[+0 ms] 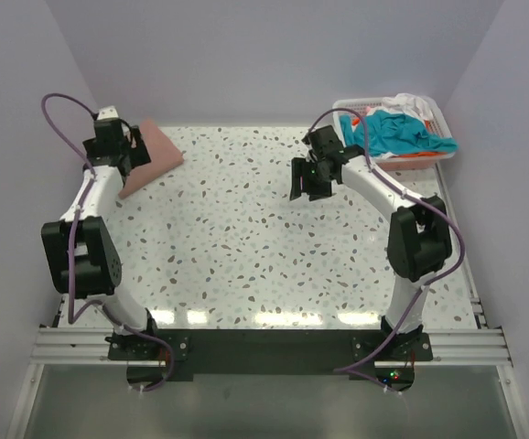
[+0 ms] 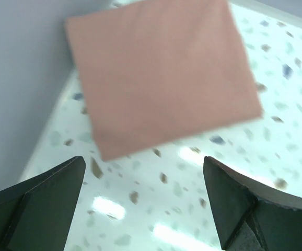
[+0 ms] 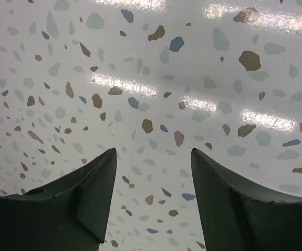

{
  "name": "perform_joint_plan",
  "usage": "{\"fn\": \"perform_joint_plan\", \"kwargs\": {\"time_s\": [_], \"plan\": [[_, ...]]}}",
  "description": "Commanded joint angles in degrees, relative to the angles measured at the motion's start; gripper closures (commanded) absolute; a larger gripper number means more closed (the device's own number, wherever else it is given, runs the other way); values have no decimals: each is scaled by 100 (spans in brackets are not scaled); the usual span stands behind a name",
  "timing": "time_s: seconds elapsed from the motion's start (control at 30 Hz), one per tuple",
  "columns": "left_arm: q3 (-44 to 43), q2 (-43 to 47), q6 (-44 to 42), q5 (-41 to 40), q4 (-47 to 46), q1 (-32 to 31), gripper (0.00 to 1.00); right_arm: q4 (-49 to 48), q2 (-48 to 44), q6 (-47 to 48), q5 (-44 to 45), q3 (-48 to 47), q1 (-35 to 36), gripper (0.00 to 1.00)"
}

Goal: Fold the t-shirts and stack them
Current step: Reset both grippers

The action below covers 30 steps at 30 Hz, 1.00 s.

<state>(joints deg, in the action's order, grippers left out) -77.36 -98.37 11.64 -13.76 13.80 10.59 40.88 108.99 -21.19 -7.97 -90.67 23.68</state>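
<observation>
The pink t-shirt [image 2: 161, 73] lies folded flat just ahead of the left gripper [image 2: 143, 162], whose jaws gape wide and empty. The right gripper [image 3: 153, 152], partly spread and holding nothing, hangs over the table [image 3: 219, 78]. The unfolded t-shirts [image 1: 402, 133] are heaped in the basket [image 1: 361, 101] beyond it to its right, so that arm is nearer.

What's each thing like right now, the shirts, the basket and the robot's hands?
pink t-shirt: folded, flat on the table.
teal t-shirt: crumpled in the basket.
white t-shirt: crumpled in the basket.
basket: upright, piled full.
left hand: open, empty.
right hand: open, empty.
</observation>
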Motion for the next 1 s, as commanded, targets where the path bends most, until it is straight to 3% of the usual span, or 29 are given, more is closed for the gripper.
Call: {"fn": "perform_joint_plan", "kwargs": {"time_s": [0.0,0.07,0.2,0.4,0.67,0.97], "plan": [[467,651,329,101,-282,-748,0,-432,-483,-78,287,234,-4,37],[731,949,435,75,-177,-1014,0,-546,-676,-104,401,444,-4,37],[1065,1381,602,110,-1,-2128,0,-827,-1062,-157,602,884,-4,37],[1574,2075,796,-83,158,-3096,0,-1196,-1503,-219,779,1447,5,37],[2032,2849,893,66,-106,-3318,0,-1530,-2012,-236,964,1956,5,37],[1927,2929,796,-188,-18,-3327,0,-1733,-2540,-280,1227,2440,5,37]]}}
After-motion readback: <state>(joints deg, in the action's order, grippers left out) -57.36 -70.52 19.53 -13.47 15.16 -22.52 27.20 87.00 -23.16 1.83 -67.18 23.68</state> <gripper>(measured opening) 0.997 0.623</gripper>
